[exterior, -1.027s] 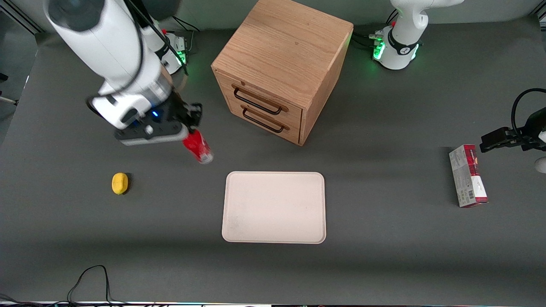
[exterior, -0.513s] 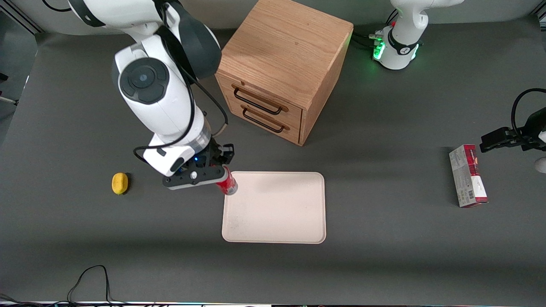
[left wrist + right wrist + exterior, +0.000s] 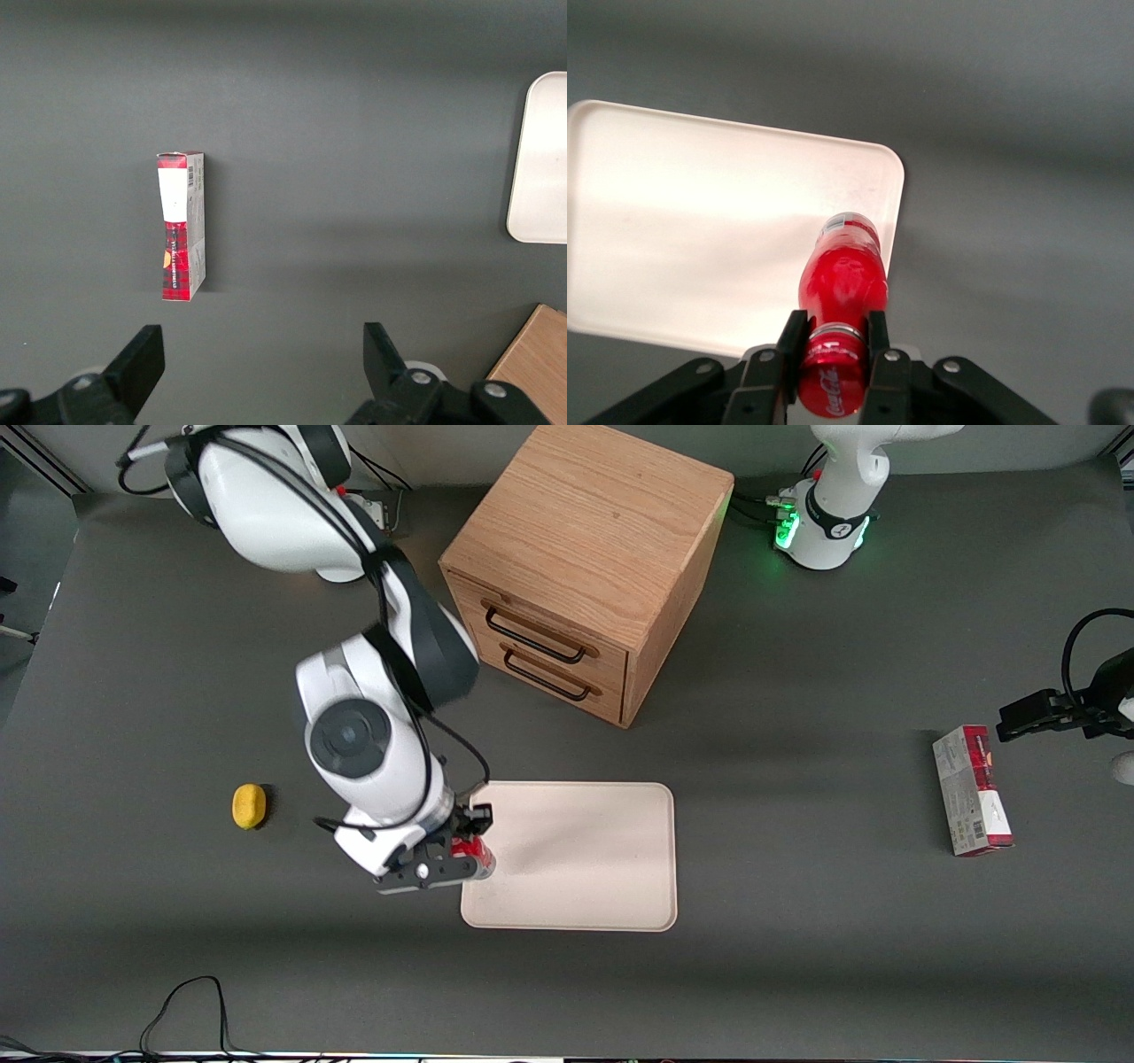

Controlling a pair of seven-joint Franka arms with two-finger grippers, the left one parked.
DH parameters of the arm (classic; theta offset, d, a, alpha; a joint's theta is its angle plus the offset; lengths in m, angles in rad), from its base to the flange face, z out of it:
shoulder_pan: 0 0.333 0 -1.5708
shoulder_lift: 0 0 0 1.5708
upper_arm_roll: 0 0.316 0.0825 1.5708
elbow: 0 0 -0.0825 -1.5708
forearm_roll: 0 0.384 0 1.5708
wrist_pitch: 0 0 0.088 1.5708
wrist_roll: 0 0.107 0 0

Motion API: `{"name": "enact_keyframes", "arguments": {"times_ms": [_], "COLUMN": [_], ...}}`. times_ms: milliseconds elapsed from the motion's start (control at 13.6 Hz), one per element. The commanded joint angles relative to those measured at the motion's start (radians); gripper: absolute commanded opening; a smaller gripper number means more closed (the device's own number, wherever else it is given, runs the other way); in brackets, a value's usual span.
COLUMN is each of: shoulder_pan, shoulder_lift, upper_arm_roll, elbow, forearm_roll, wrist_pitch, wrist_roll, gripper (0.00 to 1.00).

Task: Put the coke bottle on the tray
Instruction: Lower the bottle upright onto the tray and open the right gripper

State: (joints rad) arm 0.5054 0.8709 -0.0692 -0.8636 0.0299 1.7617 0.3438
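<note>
Claw [image 3: 835, 341] clamped on the neck of the coke bottle [image 3: 842, 274], just under the red cap, bottle hanging base-down from the fingers [image 3: 792, 335]. Now over the tray [image 3: 585, 850], at its edge toward the working arm's end of the counter [image 3: 797, 974], roughly midway along that edge. A second ago held high over bare counter between the cabinet [image 3: 580, 567] and the lemon [image 3: 249, 806]; half a second ago at the tray's back left corner; since then carried along that edge toward the front camera and lowered. Wrist view: clear base hanging right at the rim, partly over the tray and partly over the counter. Transport nearly done, then, but probably a small shift inward still wanted before letting go, else a risk of the base landing on the raised rim and tipping.

Tray otherwise bare: nothing resting on it, bottle not visibly set down yet. Cabinet drawers both shut, contents hidden. Lemon alone near the working arm's end; red-and-grey carton [image 3: 972, 790] lying flat toward the parked arm's end, well apart from the tray.
</note>
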Motion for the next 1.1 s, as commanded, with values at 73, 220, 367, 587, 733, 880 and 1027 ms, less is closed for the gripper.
{"name": "enact_keyframes", "arguments": {"times_ms": [73, 220, 367, 587, 733, 880, 1027], "shoulder_pan": [0.002, 0.001, 0.001, 0.001, 0.001, 0.001, 0.002], "shoulder_lift": [0.06, 0.076, 0.095, 0.102, 0.102, 0.1, 0.091], "upper_arm_roll": [0.0, 0.0, 0.0, -0.001, -0.001, -0.001, -0.001], "elbow": [0.051, 0.048, 0.048, 0.028, 0.028, 0.028, 0.028], "forearm_roll": [0.018, 0.016, 0.015, 0.013, 0.013, 0.013, 0.013], "wrist_pitch": [0.031, 0.057, 0.074, 0.099, 0.101, 0.101, 0.096], "wrist_roll": [-0.023, -0.023, -0.023, -0.023, -0.022, -0.016, -0.009], "gripper": [0.2, 0.2, 0.2, 0.21, 0.56, 1.0, 1.0]}}
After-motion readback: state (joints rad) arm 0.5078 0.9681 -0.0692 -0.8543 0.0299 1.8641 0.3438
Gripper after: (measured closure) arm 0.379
